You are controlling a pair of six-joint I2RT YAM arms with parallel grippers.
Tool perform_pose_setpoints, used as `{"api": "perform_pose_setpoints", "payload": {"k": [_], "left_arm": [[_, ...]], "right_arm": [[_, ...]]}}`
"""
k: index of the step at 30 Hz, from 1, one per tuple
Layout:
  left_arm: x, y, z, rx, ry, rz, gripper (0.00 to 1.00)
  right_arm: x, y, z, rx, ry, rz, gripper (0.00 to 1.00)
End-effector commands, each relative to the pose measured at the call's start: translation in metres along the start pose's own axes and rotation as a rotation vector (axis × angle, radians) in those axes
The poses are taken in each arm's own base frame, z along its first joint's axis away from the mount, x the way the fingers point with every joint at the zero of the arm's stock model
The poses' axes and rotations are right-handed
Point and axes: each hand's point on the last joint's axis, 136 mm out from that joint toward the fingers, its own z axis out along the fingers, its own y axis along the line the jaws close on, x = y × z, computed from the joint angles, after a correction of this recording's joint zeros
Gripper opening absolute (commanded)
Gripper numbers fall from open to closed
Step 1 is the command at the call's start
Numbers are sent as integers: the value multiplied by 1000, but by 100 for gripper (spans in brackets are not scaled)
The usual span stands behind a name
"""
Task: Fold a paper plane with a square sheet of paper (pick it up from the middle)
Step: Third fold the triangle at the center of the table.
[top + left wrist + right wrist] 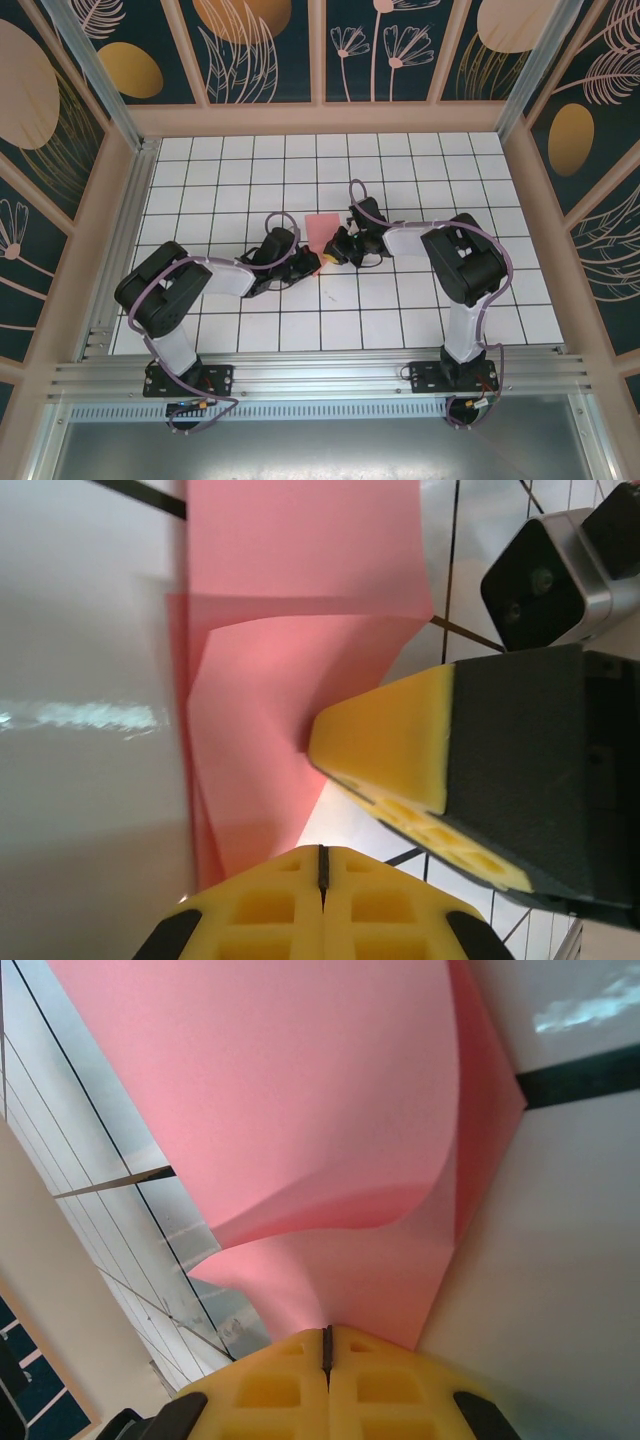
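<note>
Left gripper [322, 880]: both yellow pads meet along a thin dark seam, fully closed. The lower corner of the square sheet of paper [322, 230] ends right at these tips; whether it is pinched there cannot be told.

Right gripper [325, 1352]: the pads are likewise pressed together. The sheet narrows down into the seam between them, so a layer appears nipped at the edge. In the left wrist view the same gripper comes in from the right, its yellow tip against the paper's slanted edge and the right wrist camera [545, 580] behind it.

Paper: salmon-pink and partly folded. The far portion lies flat on the white tiled table [400, 300], and a second layer overlaps it with a straight crease across. In the right wrist view one layer bulges upward in a soft curve above the pads — not pressed flat.

Overall: seen from above, the two arms reach inward from their bases at the near edge and converge near the middle of the table. The sheet lies just beyond the two gripper tips, between them, its near edge at the grippers.
</note>
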Motion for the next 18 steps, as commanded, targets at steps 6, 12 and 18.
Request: {"api": "perform_pose_setpoints", "payload": {"k": [6,12,18], "left_arm": [[12,17,10,-88,57,-7,0],[11,38,6,-196,41,-19,0],[12,50,7,-253,36,-50,0]], "right_arm": [[-1,10,-7,-29,4,3,2],[-2,40,-19,-122,-11,-85,3],[-8,52,-40,-93,-100,-228,10]]}}
